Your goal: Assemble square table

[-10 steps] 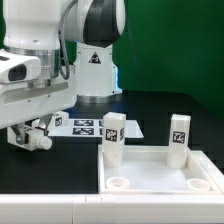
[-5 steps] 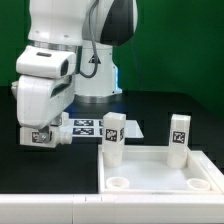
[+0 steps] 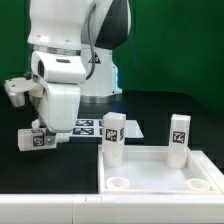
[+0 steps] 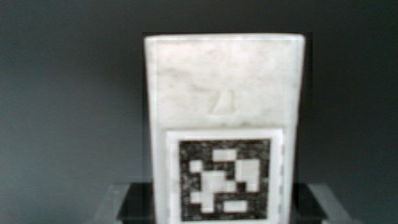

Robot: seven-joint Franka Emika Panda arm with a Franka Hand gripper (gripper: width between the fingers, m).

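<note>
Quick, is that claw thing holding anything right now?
Gripper: jaws closed on a white tagged leg.

arm [image 3: 60,30]: white glossy housings with rounded contours. black joint cover [image 3: 115,22] at the upper segment. triangular black-outlined label [image 3: 95,61] on the white base column.

Non-task stuff only: the black counter [image 3: 170,108] is carrying everything, its surface matte and dark. The marker board [image 3: 88,126] is lying flat on it toward the far edge, roughly mid-width, with printed tags facing up. Its end toward the exterior view's left is being hidden from that camera, so the full extent is unclear. A long white bar [image 3: 45,210] is running along the counter's near edge. A green backdrop [image 3: 180,40] is filling the space behind the far edge.
</note>
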